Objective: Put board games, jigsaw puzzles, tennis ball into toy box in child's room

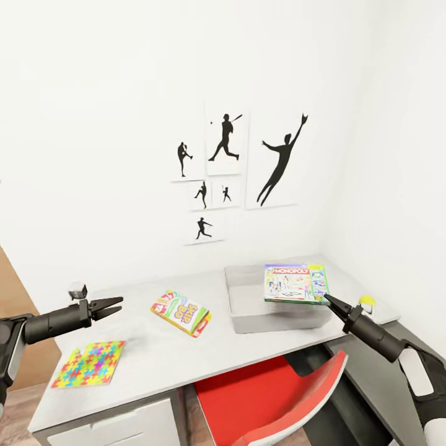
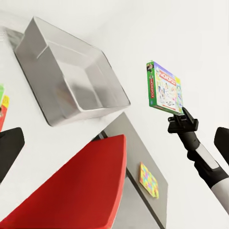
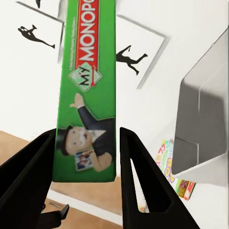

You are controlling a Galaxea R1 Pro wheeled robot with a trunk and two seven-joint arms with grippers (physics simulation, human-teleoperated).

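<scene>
My right gripper [image 1: 329, 300] is shut on the near corner of a green MONOPOLY board game [image 1: 295, 283], held roughly flat just above the right part of the light grey toy box [image 1: 244, 310]. In the right wrist view the game's edge [image 3: 88, 90] sits between both fingers. The SKIP BO board game [image 1: 181, 311] lies on the white table [image 1: 155, 353], left of the toy box. A jigsaw puzzle [image 1: 90, 363] lies near the table's front left. The tennis ball [image 1: 368, 301] rests at the table's right end, behind my right arm. My left gripper [image 1: 110, 305] hovers open and empty over the table's left.
A red chair [image 1: 279, 396] is tucked under the table's front edge below the toy box. Black athlete silhouette pictures [image 1: 235, 167] hang on the white wall behind. In the left wrist view another multicoloured puzzle [image 2: 149, 180] lies on a grey surface past the chair.
</scene>
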